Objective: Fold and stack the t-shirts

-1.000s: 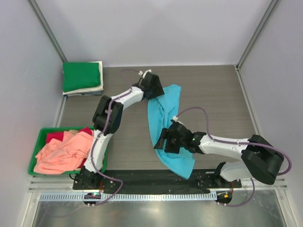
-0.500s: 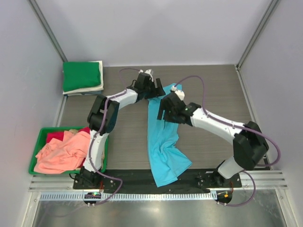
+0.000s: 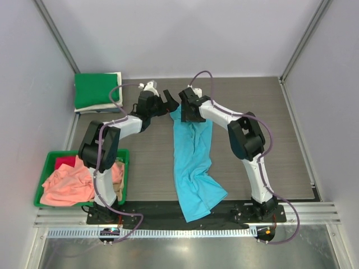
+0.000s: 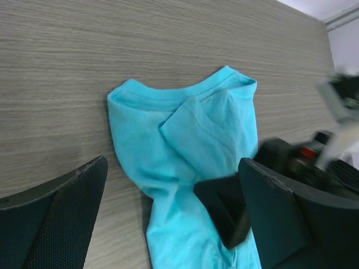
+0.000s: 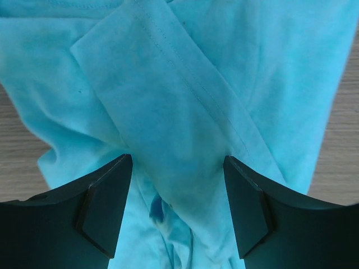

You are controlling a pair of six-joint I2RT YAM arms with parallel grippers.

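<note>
Sky-blue t-shirt [image 3: 193, 162] is seen drawn out into a long narrow strip on the table [image 3: 270, 141]. Its long axis runs from the collar [image 4: 179, 95] at the far end back toward the arm bases, where the hem is spread. The coming move is judged to turn on that collar end. It lies directly beneath the right gripper [image 5: 176, 162], whose fingers are spread wide with a hemmed flap of cloth under the gap and nothing pinched. It also lies just to the right of the left gripper [image 4: 173, 168], which is likewise held wide and empty. The right arm is thus taken to be the nearer one. Compared with half a second earlier, the right gripper has been carried further along the shirt to its collar end, the left gripper has been drawn off the collar toward the left, and the strip has kept nearly the same shape. Well to the left of both tools, a folded green shirt [image 3: 96, 89] is stacked in the far corner, and a salmon-pink shirt [image 3: 70, 185] is heaped in the green bin [image 3: 78, 153].
</note>
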